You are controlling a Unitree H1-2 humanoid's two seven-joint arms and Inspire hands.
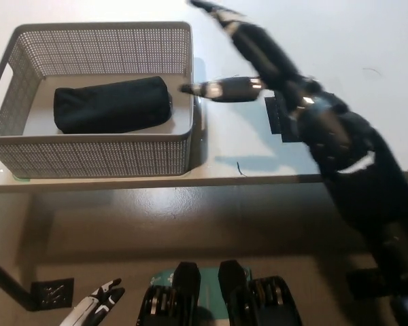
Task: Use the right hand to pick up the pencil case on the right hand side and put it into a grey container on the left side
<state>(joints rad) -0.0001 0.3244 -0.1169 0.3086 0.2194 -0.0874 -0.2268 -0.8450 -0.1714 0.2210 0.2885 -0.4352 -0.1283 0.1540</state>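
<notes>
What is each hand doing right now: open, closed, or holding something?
Right hand: open, holding nothing, raised above the table, blurred.
Left hand: rests at the lower left, holding nothing; open.

place: lab-like test bench | cues: plain white table; black marker patch

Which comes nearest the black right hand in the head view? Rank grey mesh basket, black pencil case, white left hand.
1. Grey mesh basket, right wall just left of the black right hand.
2. Black pencil case, inside the basket.
3. White left hand, bottom left.
</notes>
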